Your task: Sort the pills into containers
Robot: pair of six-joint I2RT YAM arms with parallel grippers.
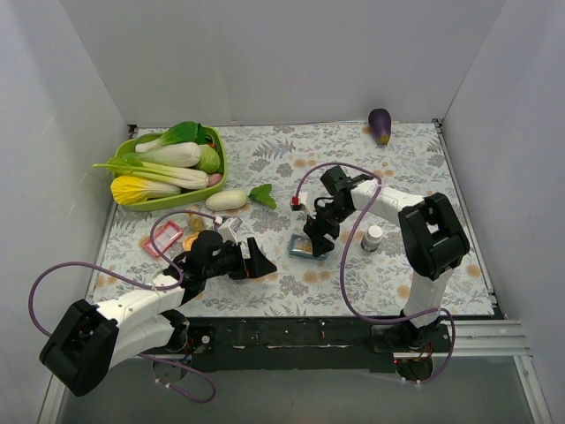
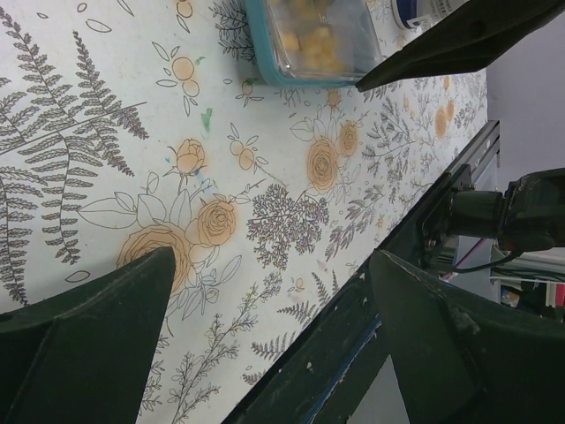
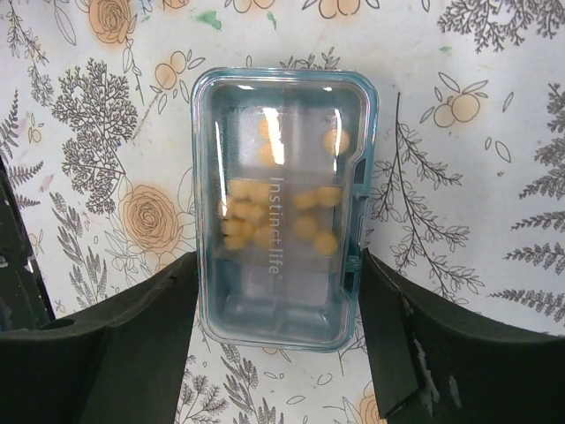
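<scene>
White walls enclose a table (image 1: 415,177) covered in a floral cloth, with a green basket (image 1: 222,168) of vegetables at the far left and a small white bottle (image 1: 372,237) right of centre. Near the middle lies a closed blue-rimmed case (image 3: 278,300) with a clear lid, and a scatter of yellow-orange pills (image 3: 243,216) shows inside it. The right gripper (image 1: 311,240) is directly over this case. Its two fingers (image 3: 132,344) sit against the case's long sides near one end, and it appears to be gripping the case across the narrow width. The case's long axis therefore runs crosswise to the line between the fingers. The left gripper (image 1: 256,261) hovers just above the cloth with its jaws spread wide and nothing between them. From it the case lies a little to the right and farther from the arm bases, apart from its fingers. A red-rimmed tray (image 1: 163,238) sits well away on the left. The right arm is plainly the nearer one for handling the case.
</scene>
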